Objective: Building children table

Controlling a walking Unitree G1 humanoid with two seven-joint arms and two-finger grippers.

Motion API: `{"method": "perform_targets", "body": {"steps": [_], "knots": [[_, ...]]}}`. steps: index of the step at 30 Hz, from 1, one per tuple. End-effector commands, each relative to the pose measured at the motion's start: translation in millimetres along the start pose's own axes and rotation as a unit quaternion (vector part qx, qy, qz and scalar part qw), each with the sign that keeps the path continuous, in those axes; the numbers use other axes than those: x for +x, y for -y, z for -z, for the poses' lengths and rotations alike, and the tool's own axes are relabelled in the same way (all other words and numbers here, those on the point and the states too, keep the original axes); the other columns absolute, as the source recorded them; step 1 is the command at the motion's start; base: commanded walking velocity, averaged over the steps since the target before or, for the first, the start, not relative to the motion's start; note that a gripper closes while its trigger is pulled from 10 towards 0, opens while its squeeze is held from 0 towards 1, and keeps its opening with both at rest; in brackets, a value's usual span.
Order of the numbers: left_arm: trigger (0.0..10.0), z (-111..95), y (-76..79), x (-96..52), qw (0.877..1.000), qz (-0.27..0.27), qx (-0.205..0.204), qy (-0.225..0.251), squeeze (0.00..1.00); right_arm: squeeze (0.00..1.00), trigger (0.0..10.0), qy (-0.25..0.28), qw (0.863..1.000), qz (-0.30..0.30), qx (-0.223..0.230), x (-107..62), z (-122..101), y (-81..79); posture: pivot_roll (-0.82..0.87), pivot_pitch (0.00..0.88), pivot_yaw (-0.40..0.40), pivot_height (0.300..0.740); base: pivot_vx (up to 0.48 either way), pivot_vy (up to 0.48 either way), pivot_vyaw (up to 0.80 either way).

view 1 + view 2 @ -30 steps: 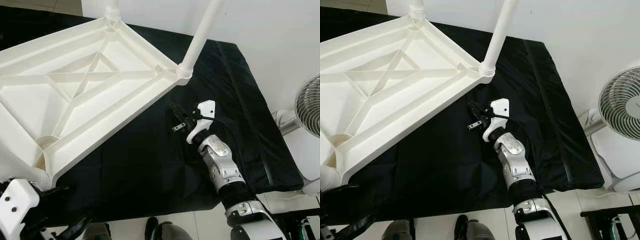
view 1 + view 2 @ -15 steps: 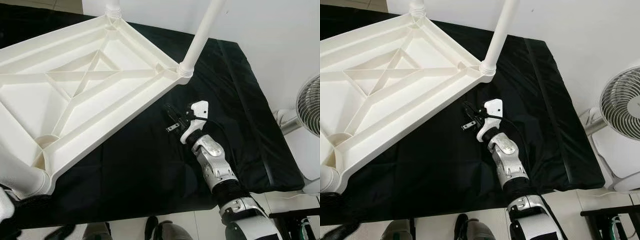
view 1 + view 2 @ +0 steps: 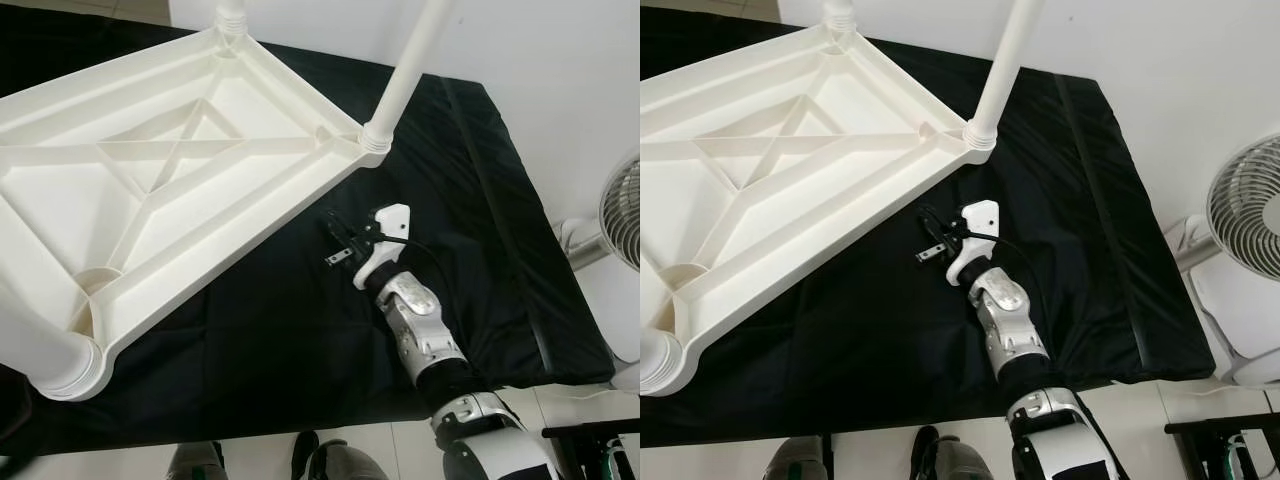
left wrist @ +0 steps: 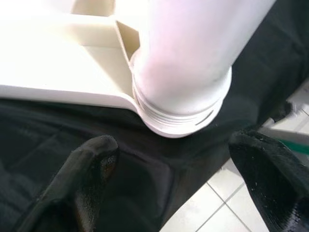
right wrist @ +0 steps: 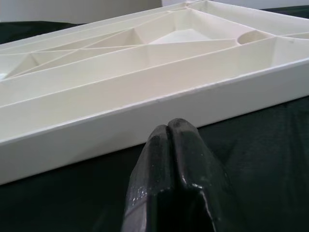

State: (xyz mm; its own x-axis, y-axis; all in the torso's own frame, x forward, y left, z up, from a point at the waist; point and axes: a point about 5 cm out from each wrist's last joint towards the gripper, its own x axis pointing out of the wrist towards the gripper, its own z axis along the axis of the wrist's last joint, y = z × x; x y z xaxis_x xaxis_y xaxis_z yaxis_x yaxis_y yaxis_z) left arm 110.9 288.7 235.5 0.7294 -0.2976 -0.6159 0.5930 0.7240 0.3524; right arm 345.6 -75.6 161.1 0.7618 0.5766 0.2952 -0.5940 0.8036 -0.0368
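The white tabletop lies upside down on the black mat, its ribbed underside facing up, and serves as the landmark here. At its nearest corner, toward the robot's left, a thick white leg stands in its threaded socket. In the left wrist view the left gripper sits just below that socket with its jaws spread wide; one black finger lies on one side of the leg's collar and the other on the opposite side, neither touching the plastic, and nothing is held between them.

Three legs can be counted on the tabletop: the near-left one, one at the far corner, and a long slim one rising from the right-hand corner.

Just to the right of the tabletop's long near edge, below the right-hand corner, the right gripper hovers over the mat at the end of the silver right arm. In the right wrist view its two fingertips are pressed together with no gap and nothing between them, pointing at the tabletop's side wall from close by but apart from it.

Further right of the tabletop, beyond the mat's edge, stands one white fan on the tiled floor.
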Motion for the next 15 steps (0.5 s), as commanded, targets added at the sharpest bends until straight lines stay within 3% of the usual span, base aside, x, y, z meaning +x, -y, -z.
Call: {"method": "perform_targets", "body": {"steps": [1, 3, 8, 12, 15], "knots": [[10.0, 3, -7.7, 3.5, 0.999, -0.036, 0.011, -0.006, 0.0, 0.0, 10.0, -0.007, 1.0, 0.008, -0.002, -5.4, 5, 3.1, 0.51, 0.23, -0.161, 0.74, 0.0, 0.0, 0.0], [10.0, 0, -22.0, 10.0, 0.995, -0.095, 0.021, 0.017, 0.0, 0.0, 10.0, -0.006, 1.0, 0.011, -0.001, -6.1, 5, 2.6, 0.5, 0.225, -0.163, 0.74, 0.0, 0.0, 0.0], [10.0, -8, -38.2, 18.8, 0.981, -0.175, 0.001, 0.079, 0.0, 0.0, 10.0, -0.005, 1.0, 0.017, -0.003, -9.5, 6, 5.0, 0.48, 0.216, -0.166, 0.74, 0.0, 0.0, 0.0], [10.0, -11, -42.4, 24.1, 0.974, -0.201, -0.014, 0.107, 0.0, 0.0, 10.0, -0.004, 1.0, 0.02, -0.004, -11.1, 6, 6.3, 0.48, 0.216, -0.166, 0.74, 0.0, 0.0, 0.0], [10.0, -20, -40.3, 35.9, 0.965, -0.212, -0.037, 0.15, 0.0, 0.0, 10.0, -0.005, 1.0, 0.023, -0.007, -13.2, 6, 8.4, 0.46, 0.21, -0.171, 0.74, 0.0, 0.0, 0.0]]}}
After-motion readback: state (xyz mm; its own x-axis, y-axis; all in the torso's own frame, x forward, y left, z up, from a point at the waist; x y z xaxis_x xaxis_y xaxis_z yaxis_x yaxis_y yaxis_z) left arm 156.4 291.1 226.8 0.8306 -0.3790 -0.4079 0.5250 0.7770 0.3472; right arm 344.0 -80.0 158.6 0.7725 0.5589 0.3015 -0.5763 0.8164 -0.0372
